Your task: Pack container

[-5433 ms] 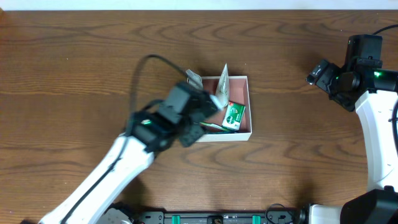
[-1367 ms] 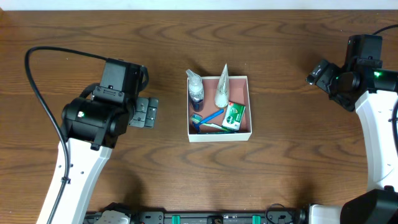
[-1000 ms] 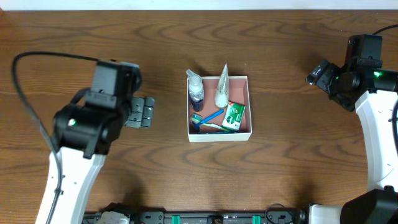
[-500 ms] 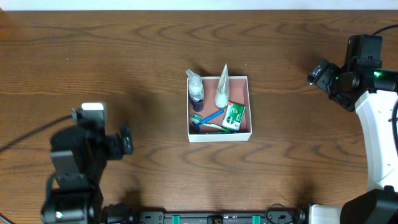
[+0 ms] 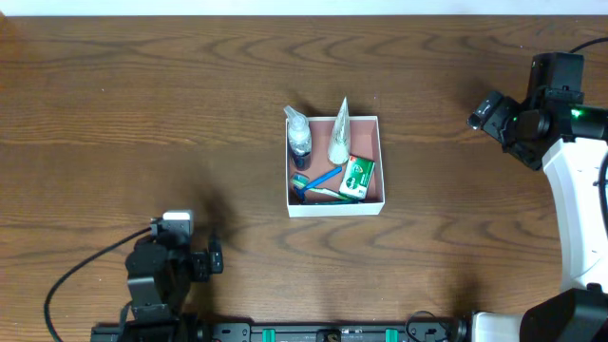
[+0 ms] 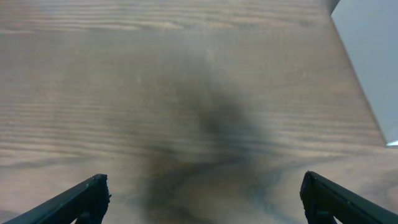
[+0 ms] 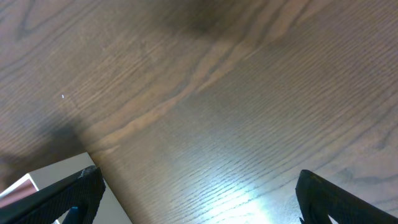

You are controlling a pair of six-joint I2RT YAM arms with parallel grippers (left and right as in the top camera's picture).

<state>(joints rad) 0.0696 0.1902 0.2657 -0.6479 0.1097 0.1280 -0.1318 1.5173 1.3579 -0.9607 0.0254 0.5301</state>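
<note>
The container (image 5: pixel 382 160), a shallow square white box with a pinkish-brown inside, sits mid-table in the overhead view. It holds a small spray bottle (image 5: pixel 299 138), a white tube (image 5: pixel 339 133), a green box (image 5: pixel 357 178), a blue razor and a green-and-white toothbrush. My left gripper (image 5: pixel 215 258) is open and empty near the front left edge, far from the box. In the left wrist view its fingers (image 6: pixel 202 196) frame bare wood. My right gripper (image 5: pixel 483 112) is open and empty at the far right; the right wrist view (image 7: pixel 198 193) shows a corner of the container (image 7: pixel 37 177).
The brown wooden table (image 5: pixel 190 114) has nothing else on it. The table's far edge meets a pale surface (image 6: pixel 373 56) in the overhead view.
My left arm has drawn back from the container to the front left edge of the table, leaving the bottle in the box. The right arm has not moved.
</note>
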